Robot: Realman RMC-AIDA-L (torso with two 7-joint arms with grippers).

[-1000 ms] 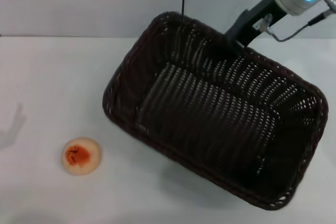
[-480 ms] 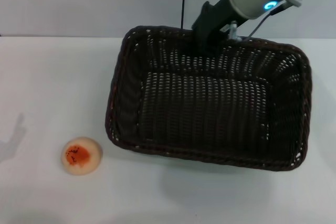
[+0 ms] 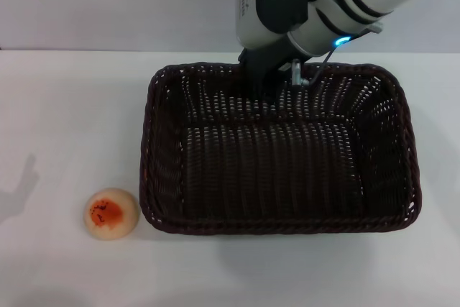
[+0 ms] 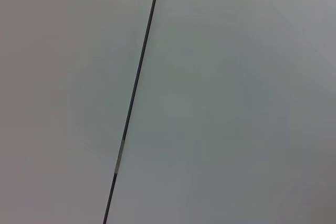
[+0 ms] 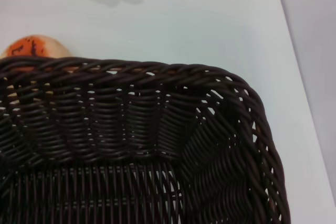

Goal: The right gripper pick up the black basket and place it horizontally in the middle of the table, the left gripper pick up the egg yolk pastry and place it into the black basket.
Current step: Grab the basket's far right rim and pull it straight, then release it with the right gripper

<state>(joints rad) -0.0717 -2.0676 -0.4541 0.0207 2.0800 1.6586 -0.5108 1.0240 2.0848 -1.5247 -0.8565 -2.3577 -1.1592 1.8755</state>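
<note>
The black basket [image 3: 279, 225] lies level and lengthwise across the middle of the white table [image 3: 72, 113] in the head view. My right gripper [image 3: 271, 83] comes down from the back and is shut on the middle of the basket's far rim. The egg yolk pastry [image 3: 111, 213] lies on the table just off the basket's front left corner, orange-red patch up. In the right wrist view the basket's braided rim [image 5: 131, 69] fills the picture and the pastry [image 5: 31, 47] peeks over it. My left gripper is out of view.
A faint shadow of an arm [image 3: 20, 186] falls on the table at the far left. Bare tabletop lies left of and in front of the basket. The left wrist view shows only a grey wall with a thin black line [image 4: 137, 85].
My right gripper has swung left with the basket, turning it from a slanted pose at the right to level in the middle and setting it lower. The pastry has not moved.
</note>
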